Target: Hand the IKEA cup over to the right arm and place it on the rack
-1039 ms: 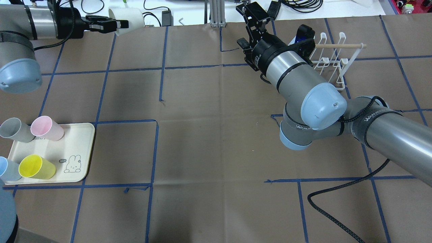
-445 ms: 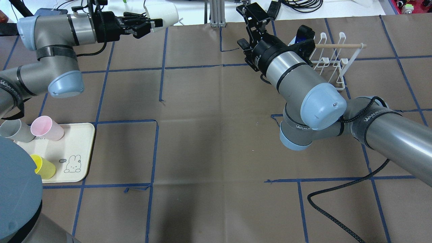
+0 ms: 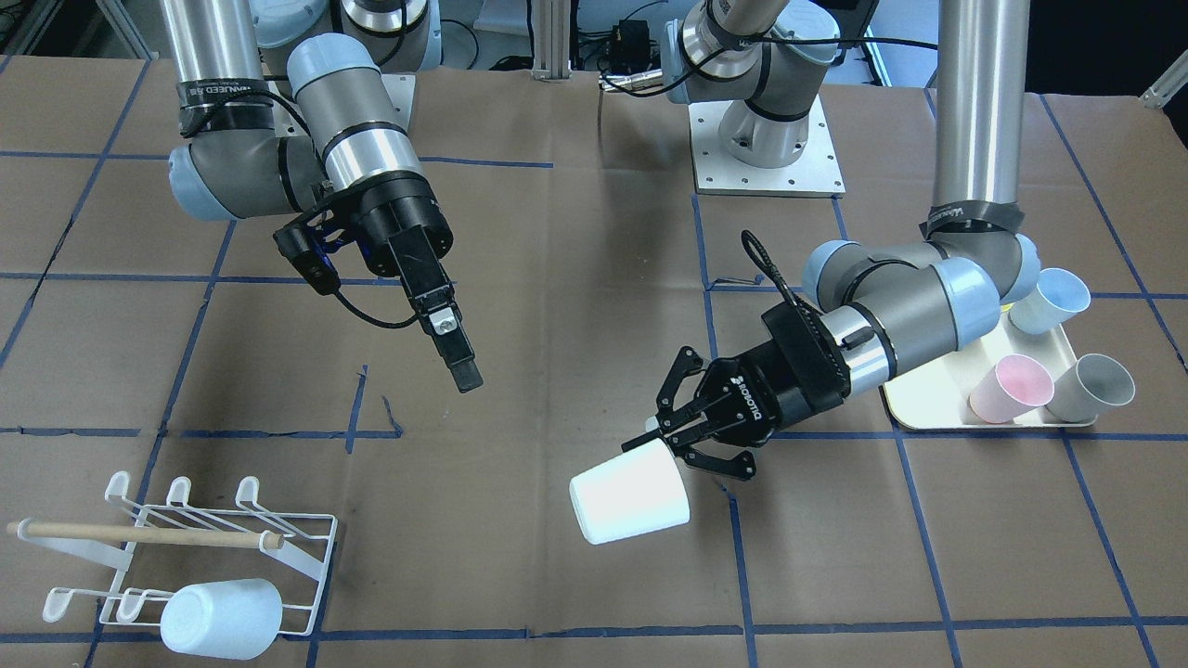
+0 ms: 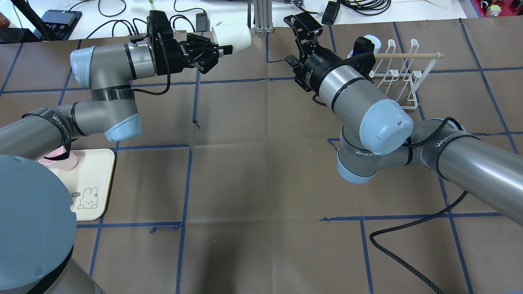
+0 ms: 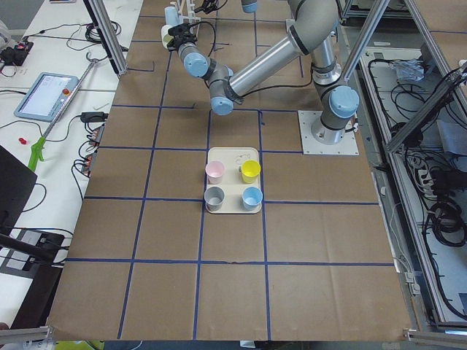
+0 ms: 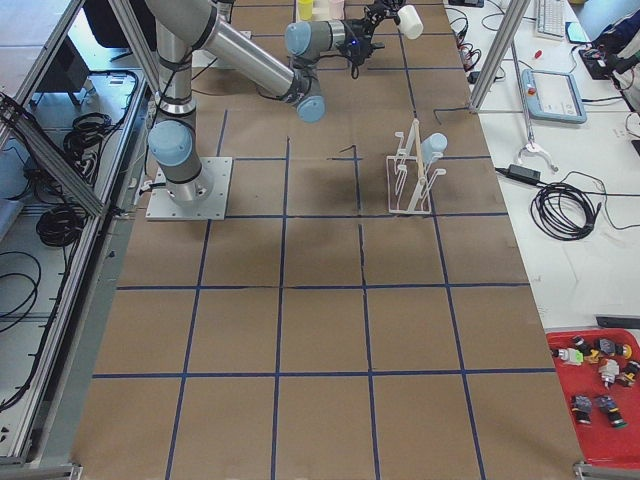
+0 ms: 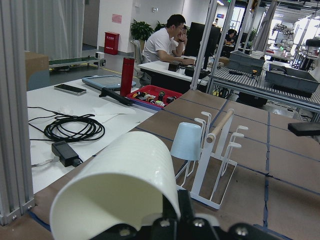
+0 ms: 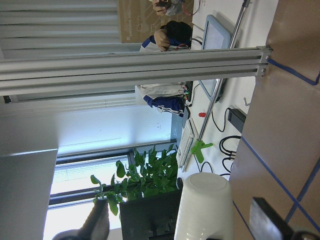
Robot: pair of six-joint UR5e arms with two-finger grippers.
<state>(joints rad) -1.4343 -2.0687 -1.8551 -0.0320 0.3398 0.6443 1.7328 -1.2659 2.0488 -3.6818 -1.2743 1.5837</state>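
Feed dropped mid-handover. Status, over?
Left gripper shut on white cup. Right gripper open, apart from it. Rack holds one other cup. Nothing between grippers.

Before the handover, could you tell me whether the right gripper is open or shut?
Open: the right gripper has its fingers wide apart, holding nothing.

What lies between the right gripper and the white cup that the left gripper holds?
Nothing. In the front-facing view only bare brown paper shows between the right gripper and the cup.
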